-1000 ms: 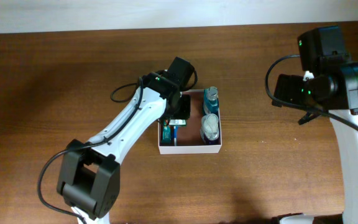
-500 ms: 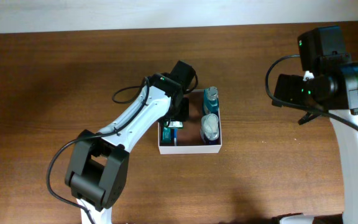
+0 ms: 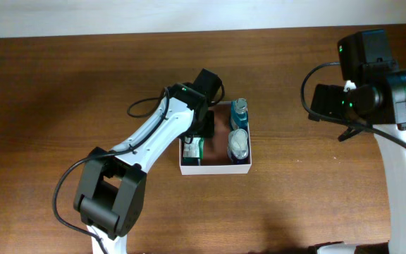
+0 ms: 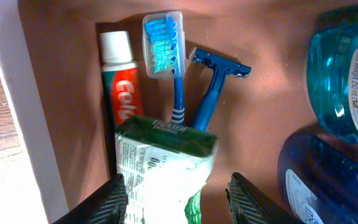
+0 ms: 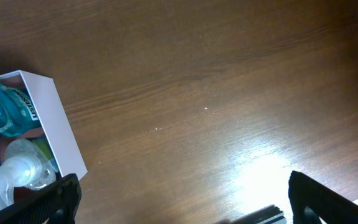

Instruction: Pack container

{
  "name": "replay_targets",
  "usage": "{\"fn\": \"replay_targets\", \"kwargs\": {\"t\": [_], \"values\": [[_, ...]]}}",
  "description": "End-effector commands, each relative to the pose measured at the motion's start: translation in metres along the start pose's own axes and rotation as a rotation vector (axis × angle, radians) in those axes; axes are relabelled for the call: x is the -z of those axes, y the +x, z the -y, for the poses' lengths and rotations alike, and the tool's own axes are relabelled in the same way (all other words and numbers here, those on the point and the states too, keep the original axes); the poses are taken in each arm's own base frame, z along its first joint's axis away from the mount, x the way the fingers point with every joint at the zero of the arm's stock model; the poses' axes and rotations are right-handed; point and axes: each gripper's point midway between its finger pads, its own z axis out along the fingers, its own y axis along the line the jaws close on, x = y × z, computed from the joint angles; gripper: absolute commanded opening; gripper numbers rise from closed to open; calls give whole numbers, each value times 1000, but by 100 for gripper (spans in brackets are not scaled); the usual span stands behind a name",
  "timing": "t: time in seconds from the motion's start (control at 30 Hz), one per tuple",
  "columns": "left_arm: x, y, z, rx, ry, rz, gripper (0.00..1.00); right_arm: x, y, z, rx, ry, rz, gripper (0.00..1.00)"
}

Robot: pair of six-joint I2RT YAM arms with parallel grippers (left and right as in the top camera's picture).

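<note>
The container (image 3: 215,169) is a white-walled square box with a reddish-brown floor, at the table's middle. It also shows in the left wrist view (image 4: 36,124) and the right wrist view (image 5: 55,124). My left gripper (image 4: 180,202) is inside it, open, with its fingers either side of a green and white packet (image 4: 166,162). The packet lies over a toothpaste tube (image 4: 122,87), a blue toothbrush (image 4: 165,43) and a blue razor (image 4: 213,81). The left finger touches the packet and the right finger stands apart. My right gripper (image 5: 182,199) is open and empty over bare table.
A light blue mouthwash bottle (image 4: 347,81) and a dark blue bottle (image 4: 328,180) fill the container's right side. In the overhead view the dark blue bottle shows a clear pump top. My right arm (image 3: 351,99) hangs at the table's right.
The green and white packet has come down onto the container's left side. My left wrist shifted slightly over the box. The right arm has not moved.
</note>
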Motion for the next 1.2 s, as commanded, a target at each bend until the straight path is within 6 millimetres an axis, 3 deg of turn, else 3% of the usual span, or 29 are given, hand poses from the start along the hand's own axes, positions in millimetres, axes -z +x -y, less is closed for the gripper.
{"fn": "replay_targets", "kwargs": {"t": [0.0,0.1,0.27,0.33,0.47,0.6,0.63,0.7,0.83,1.17], "values": [[12,-9,5,-1,21,20,53,1,-3,4,-13,14,13,98],[28,-14,7,0,30,35,54,1,-3,4,-13,14,13,98],[72,-33,12,-67,67,118,53,1,-3,4,-13,14,13,99],[82,-44,-4,-49,10,169,53,1,-3,4,-13,14,13,98],[86,-62,-57,29,-143,220,59,1,-3,4,-13,14,13,98],[86,-65,-125,157,-230,175,63,1,-3,4,-13,14,13,98],[86,-65,-141,189,-243,162,99,1,-3,4,-13,14,13,98],[87,-64,-163,236,-259,149,99,1,-3,4,-13,14,13,98],[88,-65,-193,306,-277,145,99,1,-3,4,-13,14,13,98],[89,-65,-199,321,-280,144,99,1,-3,4,-13,14,13,98]]}}
